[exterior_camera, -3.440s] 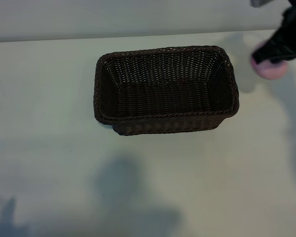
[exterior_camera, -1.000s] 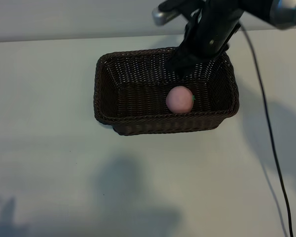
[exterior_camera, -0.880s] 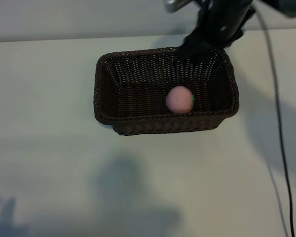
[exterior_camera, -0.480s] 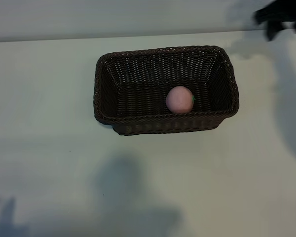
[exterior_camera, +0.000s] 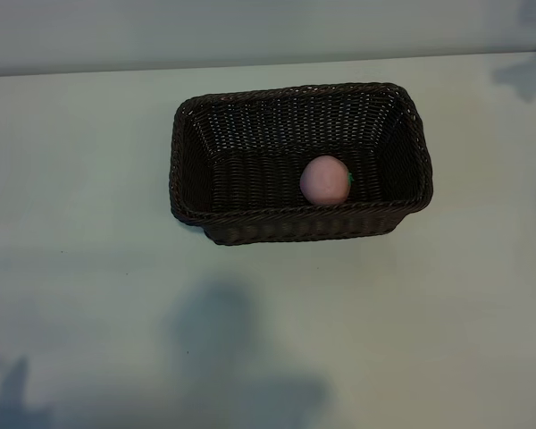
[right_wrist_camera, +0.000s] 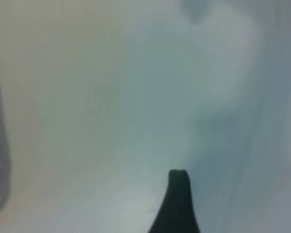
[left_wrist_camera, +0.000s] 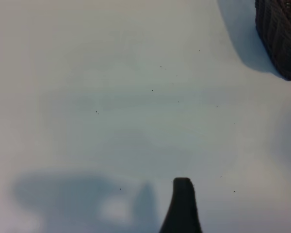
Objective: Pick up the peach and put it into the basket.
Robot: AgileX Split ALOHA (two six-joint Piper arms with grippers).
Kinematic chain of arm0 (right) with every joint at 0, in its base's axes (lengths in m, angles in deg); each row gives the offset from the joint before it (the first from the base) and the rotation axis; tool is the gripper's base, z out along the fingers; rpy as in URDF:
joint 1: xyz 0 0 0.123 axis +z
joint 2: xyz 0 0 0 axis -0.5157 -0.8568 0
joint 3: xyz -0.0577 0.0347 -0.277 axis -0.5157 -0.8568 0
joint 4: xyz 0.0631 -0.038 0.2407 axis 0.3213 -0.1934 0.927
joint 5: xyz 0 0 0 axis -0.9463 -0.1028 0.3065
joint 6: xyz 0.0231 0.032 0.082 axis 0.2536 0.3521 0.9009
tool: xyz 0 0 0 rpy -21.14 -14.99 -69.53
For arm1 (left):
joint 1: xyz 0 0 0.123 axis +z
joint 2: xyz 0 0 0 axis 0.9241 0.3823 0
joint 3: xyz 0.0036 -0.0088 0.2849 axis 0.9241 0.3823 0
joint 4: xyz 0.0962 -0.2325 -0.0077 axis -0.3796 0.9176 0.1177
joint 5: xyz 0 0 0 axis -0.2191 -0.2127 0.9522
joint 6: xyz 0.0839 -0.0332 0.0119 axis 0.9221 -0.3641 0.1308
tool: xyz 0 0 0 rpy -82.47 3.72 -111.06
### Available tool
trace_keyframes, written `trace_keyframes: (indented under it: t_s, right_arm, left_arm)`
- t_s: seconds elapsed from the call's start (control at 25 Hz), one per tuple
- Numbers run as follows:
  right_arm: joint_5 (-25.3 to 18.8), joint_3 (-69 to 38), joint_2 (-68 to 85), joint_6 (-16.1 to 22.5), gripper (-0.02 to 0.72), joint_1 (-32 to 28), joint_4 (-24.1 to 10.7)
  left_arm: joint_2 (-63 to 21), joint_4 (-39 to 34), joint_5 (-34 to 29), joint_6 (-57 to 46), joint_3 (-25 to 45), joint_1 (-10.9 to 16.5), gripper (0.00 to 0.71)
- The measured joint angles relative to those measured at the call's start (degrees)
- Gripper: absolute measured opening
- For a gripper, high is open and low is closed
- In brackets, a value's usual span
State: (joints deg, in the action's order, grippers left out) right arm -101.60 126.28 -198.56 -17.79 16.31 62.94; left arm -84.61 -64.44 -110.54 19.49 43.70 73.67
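1. Table (exterior_camera: 71, 313): pale, plain top. Nearest to us it carries only soft grey shadows (exterior_camera: 223, 340).

2. Basket (exterior_camera: 189, 170): dark brown wicker, rectangular with rounded corners, sloping sides and a braided rim. It stands flat on the table around mid-depth, long side towards us. We also see one corner of it in the left wrist view (left_wrist_camera: 281, 34).

3. Peach (exterior_camera: 324, 180): small, round and pink, with a green stem tip on its right side. It lies on the basket floor, right of the middle, close against the near long wall. It shows in neither wrist view.

4. Left gripper (left_wrist_camera: 183, 208): we see one dark finger only, over bare table, with the basket's corner well off from it. Its fingers stand apart and nothing is between them. The peach lies inside the basket, well away from it.

5. Right gripper (right_wrist_camera: 177, 204): again one dark finger, over blurred pale table. Its fingers are spread and hold nothing. Neither the peach nor the basket shows near it.

6. Far edge of the table, with a pale wall (exterior_camera: 250, 31) behind it.
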Motion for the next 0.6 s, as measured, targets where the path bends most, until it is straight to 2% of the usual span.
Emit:
trace_keyframes:
  t_s: [0.24,0.6]
  right_arm:
    - [-0.17,-2.97,8.77,0.08,0.595,-0.22,0.71]
    - [-0.29,-11.69,31.14,0.59,0.595,-0.22,1.09]
  left_arm:
    - [0.0,0.0,0.0,0.0,0.0,0.0,0.593]
    - [0.0,0.0,0.0,0.0,0.0,0.0,0.593]
